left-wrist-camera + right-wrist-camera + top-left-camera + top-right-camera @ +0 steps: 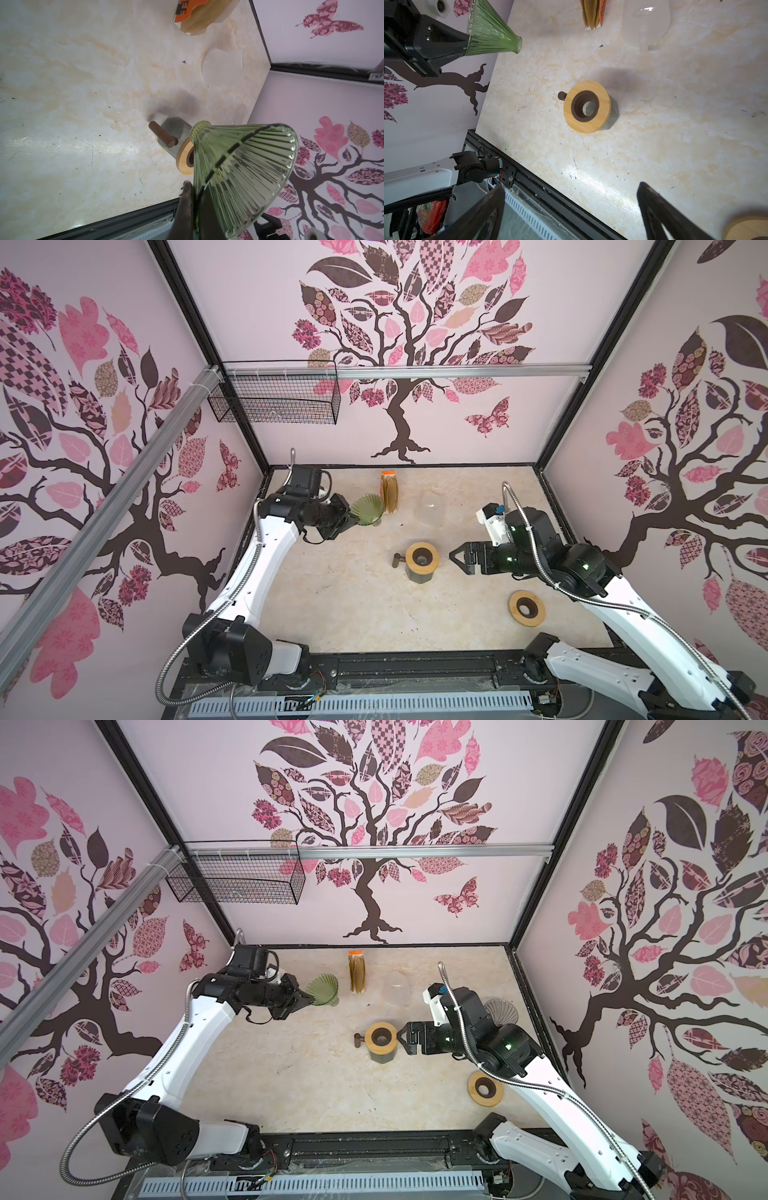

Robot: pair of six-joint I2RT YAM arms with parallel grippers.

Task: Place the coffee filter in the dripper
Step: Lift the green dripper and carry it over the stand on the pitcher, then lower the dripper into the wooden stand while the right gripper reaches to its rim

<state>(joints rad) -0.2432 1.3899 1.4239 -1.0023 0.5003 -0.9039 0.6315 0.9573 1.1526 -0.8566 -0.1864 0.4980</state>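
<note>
A green ribbed glass dripper [368, 508] [323, 989] hangs tilted above the table at the back left. My left gripper [353, 516] [194, 199] is shut on its rim, one finger inside the cone [245, 166] and one outside. Brown paper coffee filters [390, 491] [357, 973] stand in an orange-topped pack just right of the dripper, with nothing touching them. My right gripper [455, 556] [571, 185] is open and empty, beside a glass mug capped with a wooden ring [411, 558] [604, 106].
A second wooden ring [536, 616] [494, 1096] lies at the front right. A clear plastic piece [432, 508] [645, 27] lies behind the mug. A grey ribbed dripper [500, 1013] shows behind the right arm. A wire basket [274, 400] hangs on the back wall.
</note>
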